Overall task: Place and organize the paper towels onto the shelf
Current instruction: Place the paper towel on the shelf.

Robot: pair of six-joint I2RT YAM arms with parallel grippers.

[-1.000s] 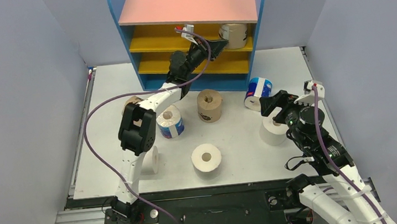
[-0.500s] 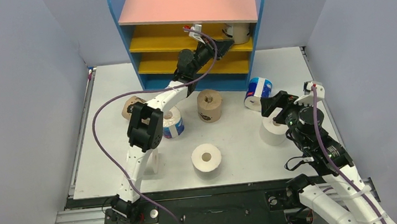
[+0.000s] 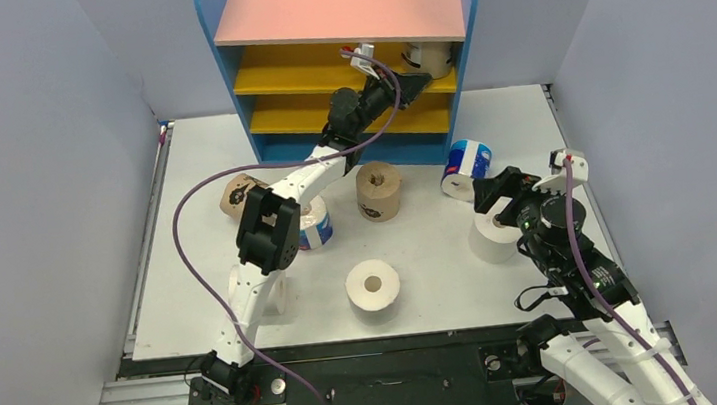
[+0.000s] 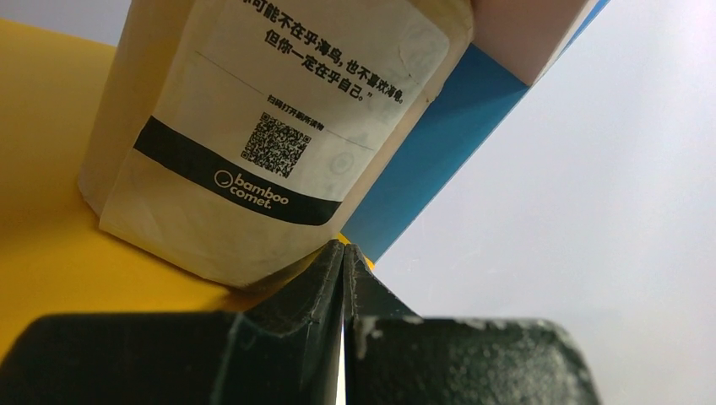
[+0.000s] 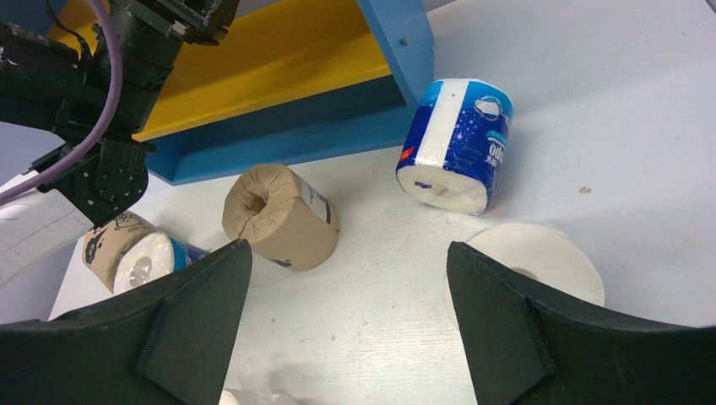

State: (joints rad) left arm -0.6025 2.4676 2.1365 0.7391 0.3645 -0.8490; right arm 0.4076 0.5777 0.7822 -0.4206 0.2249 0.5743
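The shelf [image 3: 339, 10] stands at the back of the table. A tan-wrapped paper towel roll [image 3: 427, 58] [image 4: 270, 126] stands upright at the right end of its upper yellow board [image 3: 290, 69]. My left gripper [image 3: 419, 80] [image 4: 344, 249] is shut and empty, its tips against the foot of that roll. My right gripper [image 3: 494, 193] [image 5: 348, 246] hangs open and empty over the table, beside a white roll [image 3: 492, 239] [image 5: 540, 261] and near a blue-and-white roll [image 3: 466, 166] [image 5: 456, 143].
More rolls sit on the table: a tan one upright [image 3: 379, 190] [image 5: 283, 215], a tan one lying at the left [image 3: 238, 195], a blue-and-white one [image 3: 311, 222], a white one in front [image 3: 373, 286], another white one partly behind the left arm [image 3: 278, 291].
My left gripper has slid right along the upper yellow board up to the tan roll, which shifted slightly right and back. The right arm has hardly moved.
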